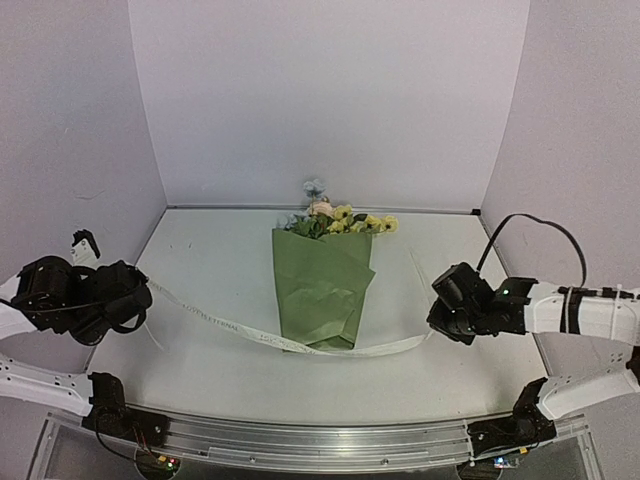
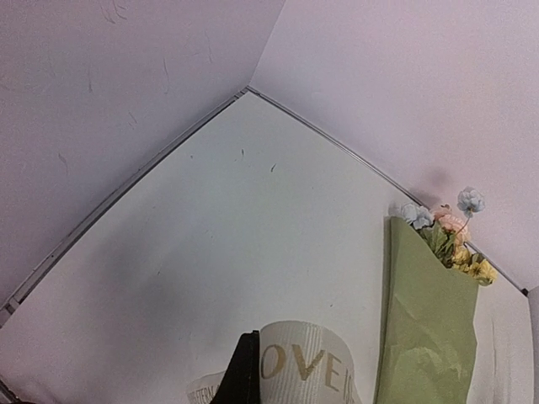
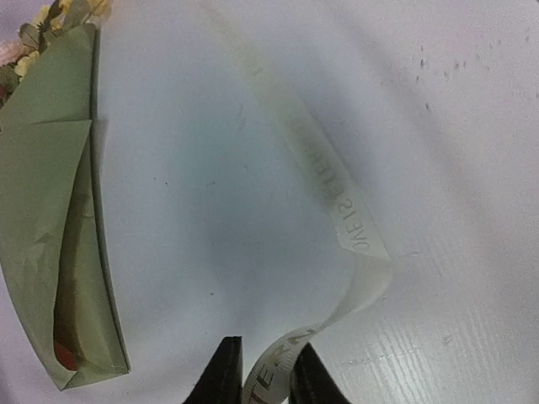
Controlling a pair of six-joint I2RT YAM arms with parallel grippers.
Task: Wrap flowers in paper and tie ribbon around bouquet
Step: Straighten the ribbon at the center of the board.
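Top external view: the left tool (image 1: pixel 140 297) is clamped shut on one ribbon (image 1: pixel 225 325) end, and the right tool (image 1: pixel 438 318) pinches the other narrowly, stretching it past the bouquet (image 1: pixel 322 285) lying mid-counter (image 1: pixel 200 260), seemingly to set up the tie.

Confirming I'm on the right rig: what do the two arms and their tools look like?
The left arm and right arm have white links with black joint housings and black bases. The left tool and right tool are black, with dark flat fingers. A thin black cable loops above the right arm's forearm.
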